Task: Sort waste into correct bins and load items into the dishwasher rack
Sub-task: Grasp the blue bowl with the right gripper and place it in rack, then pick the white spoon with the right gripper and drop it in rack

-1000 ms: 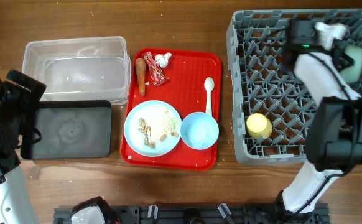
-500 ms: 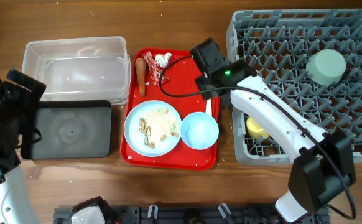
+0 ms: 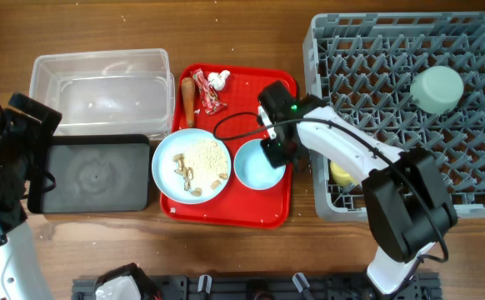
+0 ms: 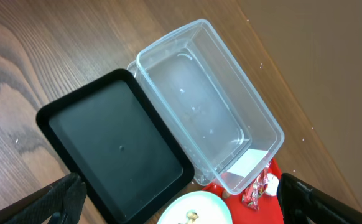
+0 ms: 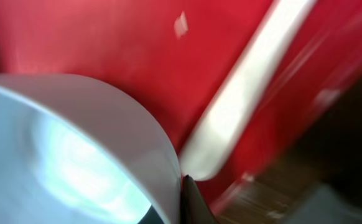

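My right gripper (image 3: 274,152) is down on the red tray, shut on the right rim of the light blue bowl (image 3: 253,167); the right wrist view shows the rim (image 5: 162,168) pinched against a dark finger, with the white spoon (image 5: 243,106) just beyond. The light blue plate (image 3: 191,164) holds pale crumbs (image 3: 199,157). The carrot-like stick (image 3: 188,93), candy wrapper (image 3: 211,100) and tissue (image 3: 218,80) lie at the tray's back. The mint-green bowl (image 3: 437,89) and yellow cup (image 3: 340,172) are in the grey rack (image 3: 392,33). My left gripper (image 4: 181,208) is open above the black tub (image 4: 119,149).
The clear tub (image 3: 101,87) stands behind the black tub (image 3: 88,175) at the left, both with nothing in them. The red tray (image 3: 226,212) lies between the tubs and the rack. My right arm stretches from the front right across the rack's left edge.
My right arm swung from the rack, where the mint-green bowl stayed, down to the tray and closed on the blue bowl's rim. Bowl and plate shifted left. The left arm has not moved.
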`<action>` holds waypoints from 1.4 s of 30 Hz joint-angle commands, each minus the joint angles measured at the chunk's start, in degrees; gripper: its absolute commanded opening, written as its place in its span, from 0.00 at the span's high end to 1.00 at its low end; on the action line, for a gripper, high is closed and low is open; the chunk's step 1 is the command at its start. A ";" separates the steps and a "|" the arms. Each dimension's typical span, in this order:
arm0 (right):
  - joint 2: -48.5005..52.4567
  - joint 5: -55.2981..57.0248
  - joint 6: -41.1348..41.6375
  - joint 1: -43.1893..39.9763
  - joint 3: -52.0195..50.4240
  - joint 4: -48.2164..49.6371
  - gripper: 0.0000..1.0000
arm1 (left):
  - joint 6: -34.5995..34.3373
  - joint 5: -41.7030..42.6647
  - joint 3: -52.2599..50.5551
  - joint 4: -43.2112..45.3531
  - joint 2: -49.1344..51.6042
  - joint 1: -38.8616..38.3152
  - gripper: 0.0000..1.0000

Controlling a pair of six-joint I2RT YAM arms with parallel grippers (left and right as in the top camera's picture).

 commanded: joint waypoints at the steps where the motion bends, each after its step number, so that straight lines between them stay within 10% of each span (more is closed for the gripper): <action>1: -7.76 12.94 2.29 -0.61 8.66 -1.20 0.96 | -0.52 -0.94 0.15 0.17 0.22 0.35 0.00; 8: -17.11 66.79 15.06 -16.70 10.32 4.07 0.95 | -0.52 -0.94 0.15 0.17 0.22 0.37 0.00; 14: -4.83 68.72 -0.76 -34.82 10.32 21.66 0.96 | -0.52 -0.94 0.15 0.17 0.22 0.37 0.00; 24: 8.76 73.85 -1.81 -19.71 10.32 20.65 0.96 | -0.52 -0.94 0.15 0.17 0.22 0.37 0.00; 25: 8.74 74.34 -2.38 -17.62 10.32 20.26 0.84 | -0.52 -0.94 0.15 0.17 0.22 0.37 0.00; 26: 8.74 74.88 -2.29 -16.00 10.32 18.56 0.50 | -0.50 -0.94 0.15 0.17 0.22 0.37 0.00; 29: 6.93 77.35 -2.14 -11.85 10.34 14.10 0.35 | -0.52 -0.94 0.15 0.17 0.22 0.37 0.00; 33: -0.94 65.70 -5.73 -2.29 10.36 13.27 0.31 | -0.52 -0.94 0.15 0.17 0.22 0.35 0.00; 38: -3.69 13.90 1.09 7.26 10.10 6.67 0.44 | -0.50 -0.94 0.15 0.17 0.22 0.37 0.00; 42: 3.13 11.65 9.22 5.95 9.97 1.20 0.46 | -0.52 -0.94 0.15 0.17 0.22 0.37 0.00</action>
